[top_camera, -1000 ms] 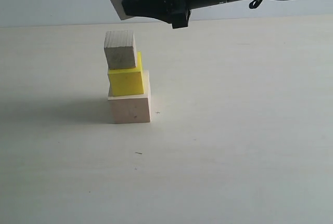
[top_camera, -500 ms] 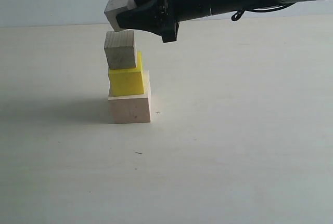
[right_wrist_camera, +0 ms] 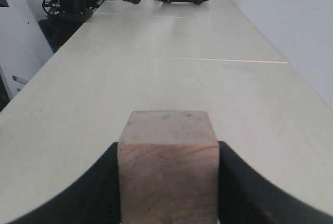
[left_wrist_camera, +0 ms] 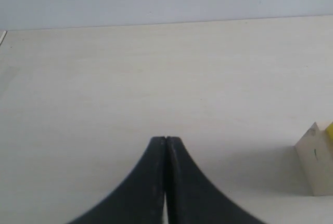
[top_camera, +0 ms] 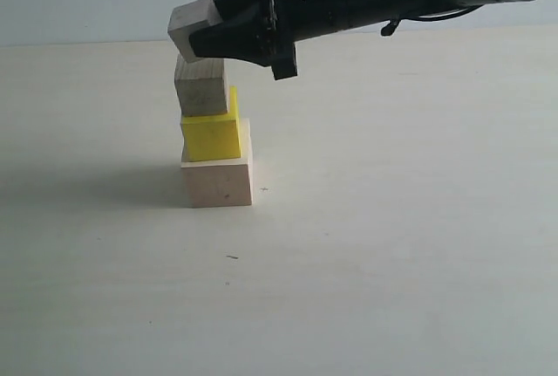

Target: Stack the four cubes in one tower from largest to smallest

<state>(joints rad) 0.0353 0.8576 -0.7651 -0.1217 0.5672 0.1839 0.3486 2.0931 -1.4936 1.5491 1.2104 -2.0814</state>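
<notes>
Stack (top_camera: 215, 160) of 3 is noted left on desk (top_camera: 392, 219): largest cube (top_camera: 218, 182), yellow cube (top_camera: 210, 136), medium cube (top_camera: 201, 88). Smallest cube (top_camera: 192, 25) is held tilted just above by right tool (top_camera: 202, 36). Left tool (left_wrist_camera: 165, 146) is closed, empty.

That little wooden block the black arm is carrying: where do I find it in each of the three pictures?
Exterior view: the small wooden cube sits at the tip of the right gripper, upper left, right over the medium cube that tops the stack.
Left wrist view: not in it.
Right wrist view: close to the camera, clamped between the dark fingers.
Shared landmark: the pale table.
</notes>
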